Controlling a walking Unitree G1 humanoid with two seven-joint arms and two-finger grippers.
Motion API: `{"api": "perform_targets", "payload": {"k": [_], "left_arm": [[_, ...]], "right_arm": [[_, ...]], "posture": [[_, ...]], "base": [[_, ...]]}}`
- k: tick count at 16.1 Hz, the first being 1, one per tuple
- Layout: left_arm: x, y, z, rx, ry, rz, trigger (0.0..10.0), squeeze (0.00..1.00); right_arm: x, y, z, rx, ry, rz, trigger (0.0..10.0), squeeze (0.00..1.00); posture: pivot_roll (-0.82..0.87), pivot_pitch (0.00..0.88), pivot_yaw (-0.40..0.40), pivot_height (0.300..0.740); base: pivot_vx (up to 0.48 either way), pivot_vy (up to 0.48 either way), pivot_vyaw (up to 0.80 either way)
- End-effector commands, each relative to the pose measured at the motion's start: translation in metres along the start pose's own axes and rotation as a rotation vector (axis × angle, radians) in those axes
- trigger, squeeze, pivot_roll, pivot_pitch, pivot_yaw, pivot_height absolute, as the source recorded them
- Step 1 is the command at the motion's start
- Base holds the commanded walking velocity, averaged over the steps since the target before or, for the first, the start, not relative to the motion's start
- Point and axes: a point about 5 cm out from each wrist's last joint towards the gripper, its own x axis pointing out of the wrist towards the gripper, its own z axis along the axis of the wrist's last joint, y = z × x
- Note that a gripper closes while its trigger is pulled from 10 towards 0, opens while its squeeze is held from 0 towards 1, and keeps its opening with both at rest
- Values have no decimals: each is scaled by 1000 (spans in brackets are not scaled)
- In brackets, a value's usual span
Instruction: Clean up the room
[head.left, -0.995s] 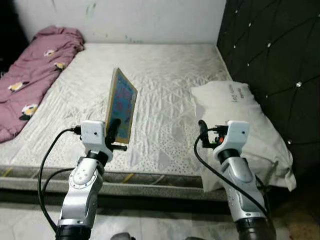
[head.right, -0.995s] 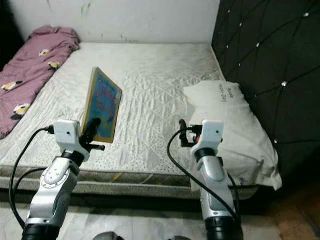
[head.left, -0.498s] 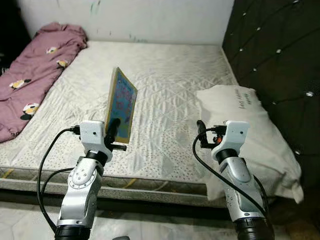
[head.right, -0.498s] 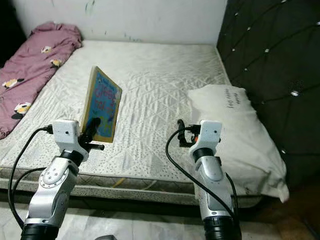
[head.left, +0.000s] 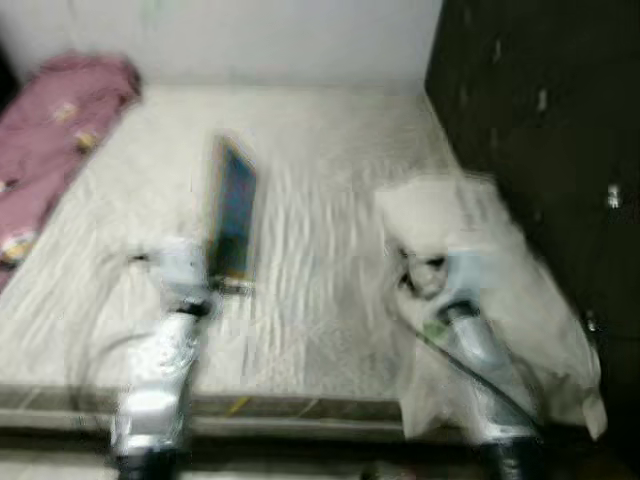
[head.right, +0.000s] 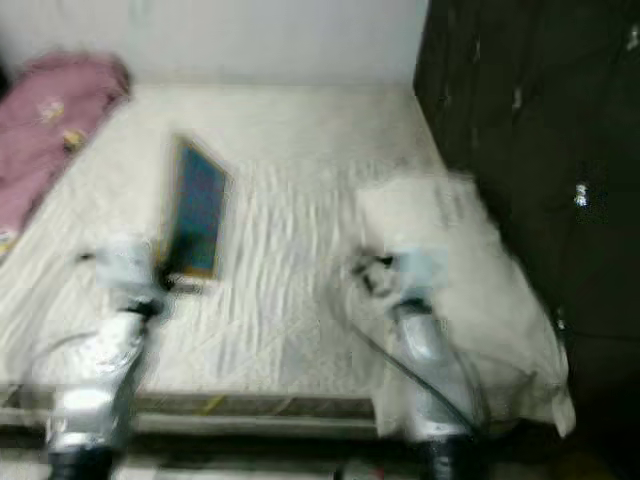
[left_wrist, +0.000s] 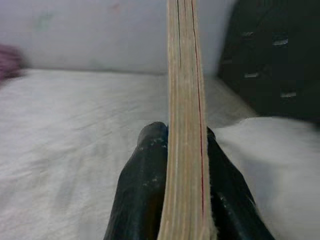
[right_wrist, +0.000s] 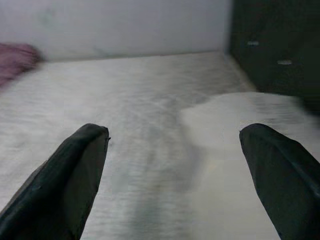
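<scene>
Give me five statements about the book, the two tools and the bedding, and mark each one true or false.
1. The left tool is clamped on the book, which stands on edge. True.
2. The right tool grips the pillow. False: its fingers are spread apart with nothing between them, above the mattress.
3. The pink blanket lies at the mattress's left side. True.
4. The pillow lies in the middle of the mattress. False: it lies at the right edge, next to the dark headboard.
5. The book lies flat on the mattress. False: it is held upright above it.
</scene>
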Motion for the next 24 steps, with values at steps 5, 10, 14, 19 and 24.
{"api": "perform_targets", "payload": {"k": [5,10,14,19,24], "left_arm": [[-2,17,9,39,-24,59,10000,0],[-6,29,7,-31,-3,177,10000,0],[-15,28,4,-91,41,132,10000,0],[-30,34,-3,-85,47,161,10000,0],[-42,42,-5,-3,22,300,10000,0]], "right_arm": [[5,17,8,28,-27,52,10000,0],[5,18,11,33,-33,52,10000,0],[5,13,13,-6,-47,43,10000,0],[-4,20,12,-27,-45,64,10000,0],[-10,6,5,-41,-19,-36,10000,0]], "posture": [[-52,0,21,740],[-42,0,19,740],[-25,0,3,740],[-26,4,6,740],[-12,0,-26,740]], "base": [[0,0,0],[0,0,0],[0,0,0],[0,0,0],[0,0,-99]]}}
